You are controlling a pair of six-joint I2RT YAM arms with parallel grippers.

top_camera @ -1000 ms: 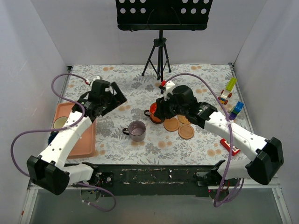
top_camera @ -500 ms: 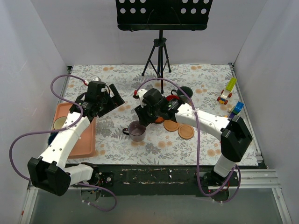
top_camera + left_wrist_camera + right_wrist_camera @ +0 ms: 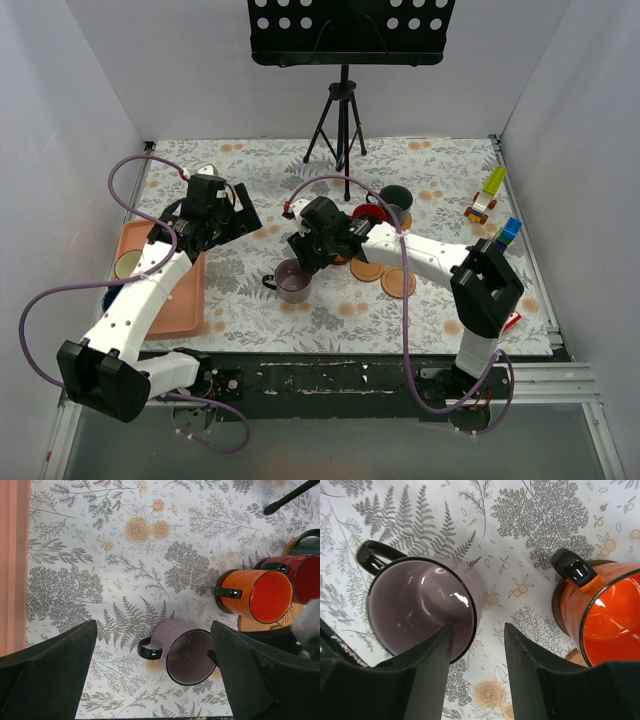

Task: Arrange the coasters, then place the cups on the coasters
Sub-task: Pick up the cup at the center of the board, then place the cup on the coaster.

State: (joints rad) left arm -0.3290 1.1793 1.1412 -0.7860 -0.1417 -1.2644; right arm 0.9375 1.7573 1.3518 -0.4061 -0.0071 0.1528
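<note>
The purple-grey cup [image 3: 420, 610] stood upright on the desk [image 3: 530, 525], near the orange cup [image 3: 607, 615] and on no coaster. Glossy, rigid and probably light, it looked slippery, and its thin wall suited a pinch. The right pincer [image 3: 476, 632] straddled that wall, jaws apart.

The table [image 3: 430, 160] wore a white cloth with grey leaves and orange flowers. A flat pink tray [image 3: 188, 300] lay by its left edge. A purple-grey mug [image 3: 293, 281] stood near the middle, right on the cloth. To its right lay 2 round orange-brown wooden coasters [image 3: 398, 284], close together. Bright toy blocks [image 3: 488, 195] sat by the right edge. A black 3-legged stand [image 3: 343, 125] stood at the back.
</note>
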